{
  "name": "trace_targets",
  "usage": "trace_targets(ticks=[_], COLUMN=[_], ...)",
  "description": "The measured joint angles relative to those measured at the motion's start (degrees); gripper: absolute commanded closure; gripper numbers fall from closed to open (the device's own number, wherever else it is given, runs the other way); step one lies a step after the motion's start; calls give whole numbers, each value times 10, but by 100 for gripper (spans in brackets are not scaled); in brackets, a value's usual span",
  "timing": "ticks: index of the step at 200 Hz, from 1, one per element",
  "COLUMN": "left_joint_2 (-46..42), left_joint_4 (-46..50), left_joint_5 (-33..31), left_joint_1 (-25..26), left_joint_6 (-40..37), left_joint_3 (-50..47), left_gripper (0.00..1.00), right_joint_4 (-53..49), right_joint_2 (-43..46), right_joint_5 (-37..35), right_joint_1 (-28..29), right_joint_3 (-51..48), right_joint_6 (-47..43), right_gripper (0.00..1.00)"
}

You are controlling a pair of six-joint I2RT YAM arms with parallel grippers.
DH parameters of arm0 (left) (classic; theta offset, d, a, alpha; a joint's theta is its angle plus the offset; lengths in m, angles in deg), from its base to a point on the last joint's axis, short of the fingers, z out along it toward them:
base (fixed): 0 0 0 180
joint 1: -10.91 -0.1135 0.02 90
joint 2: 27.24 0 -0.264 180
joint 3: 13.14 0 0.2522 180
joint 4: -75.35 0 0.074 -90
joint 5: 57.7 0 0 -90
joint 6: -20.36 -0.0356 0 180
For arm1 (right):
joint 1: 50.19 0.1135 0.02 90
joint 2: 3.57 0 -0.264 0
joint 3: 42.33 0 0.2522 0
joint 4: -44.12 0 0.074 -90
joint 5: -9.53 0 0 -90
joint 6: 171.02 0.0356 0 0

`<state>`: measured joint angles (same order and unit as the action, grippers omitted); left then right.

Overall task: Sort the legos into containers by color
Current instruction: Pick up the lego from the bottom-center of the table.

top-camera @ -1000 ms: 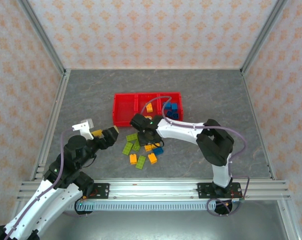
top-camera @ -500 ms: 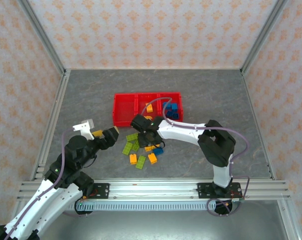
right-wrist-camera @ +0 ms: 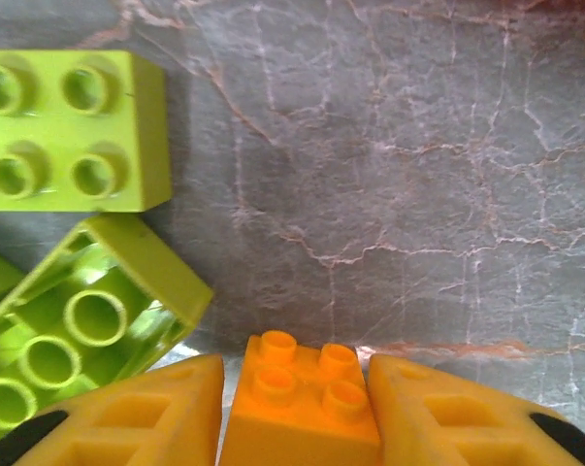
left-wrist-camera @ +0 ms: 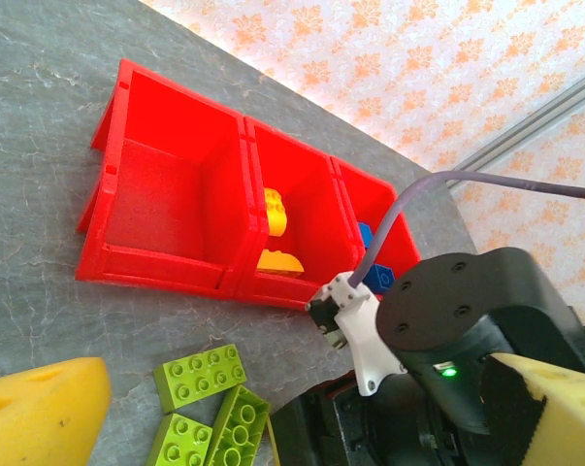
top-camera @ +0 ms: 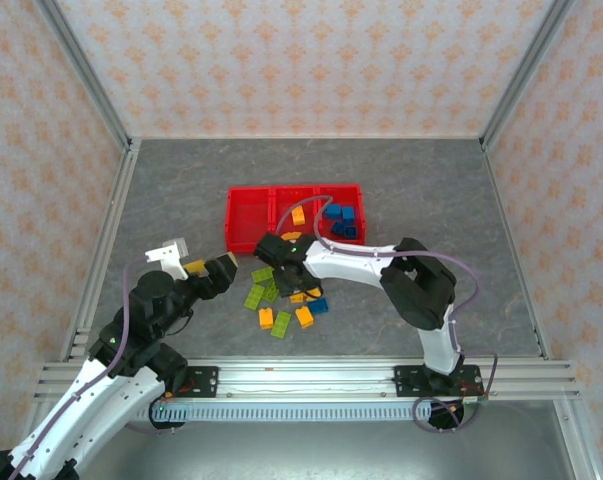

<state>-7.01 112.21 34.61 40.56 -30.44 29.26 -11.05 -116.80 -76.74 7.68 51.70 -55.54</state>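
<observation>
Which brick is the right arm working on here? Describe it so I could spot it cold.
Start at the red tray in the middle of the table; a loose heap of bricks lies just in front of it. There the right gripper is closing on a small orange brick, studs up. The bricks right beside it are lime green bricks, but colour alone does not pick it out of the heap.

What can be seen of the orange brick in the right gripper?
The orange brick is small, glossy plastic, with four round studs on top. It is between the yellow fingers of the right gripper, which are closing on two opposite sides. Whether it rests on the grey table cannot be told.
</observation>
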Motion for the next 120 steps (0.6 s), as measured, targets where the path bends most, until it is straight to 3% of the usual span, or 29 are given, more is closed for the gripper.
trace_targets(ticks=[120], left_joint_2=[0], left_joint_4=[-2], left_joint_5=[0], left_joint_1=[0], left_joint_6=[0], left_joint_3=[0], left_gripper=[1], right_joint_4=[-29], right_joint_2=[8], right_joint_5=[-54], right_joint_1=[0], right_joint_3=[17], right_joint_6=[-6], right_gripper=[74])
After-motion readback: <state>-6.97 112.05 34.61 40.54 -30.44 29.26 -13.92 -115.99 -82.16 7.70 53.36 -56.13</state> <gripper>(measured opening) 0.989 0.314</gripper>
